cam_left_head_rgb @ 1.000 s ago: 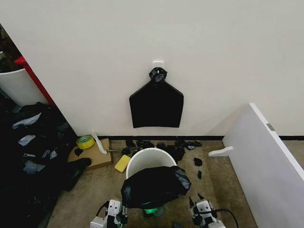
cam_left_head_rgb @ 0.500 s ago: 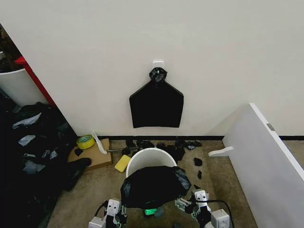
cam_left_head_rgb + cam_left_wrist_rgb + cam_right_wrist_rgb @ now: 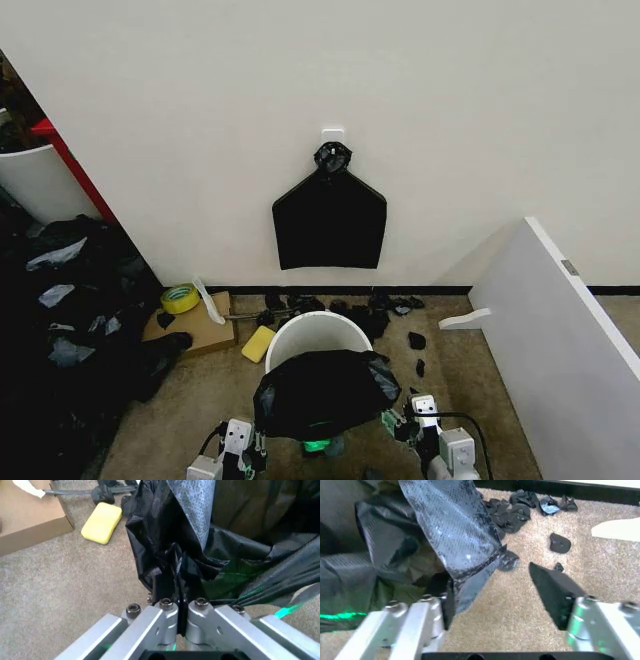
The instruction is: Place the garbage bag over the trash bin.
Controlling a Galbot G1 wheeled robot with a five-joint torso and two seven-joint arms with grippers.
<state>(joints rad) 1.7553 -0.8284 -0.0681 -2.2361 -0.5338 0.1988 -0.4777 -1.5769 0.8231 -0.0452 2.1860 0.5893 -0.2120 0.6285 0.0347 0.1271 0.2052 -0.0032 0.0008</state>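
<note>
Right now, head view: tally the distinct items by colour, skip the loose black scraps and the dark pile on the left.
Black: 2, the garbage bag draped on the bin, and the flat bag bundle hung on the wall.
White: at least 4, the trash bin, the large panel, the strip on the cardboard box, and the wall hook.
Yellow: 2, the yellow block and the tape roll.
Brown: 1, the cardboard box.
Total: at least 9.

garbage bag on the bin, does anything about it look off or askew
Yes. The crinkled glossy black garbage bag hangs bunched on the near side of the round white plastic trash bin, whose far rim is bare. The left gripper pinches one edge; the right gripper is open beside it.
</note>
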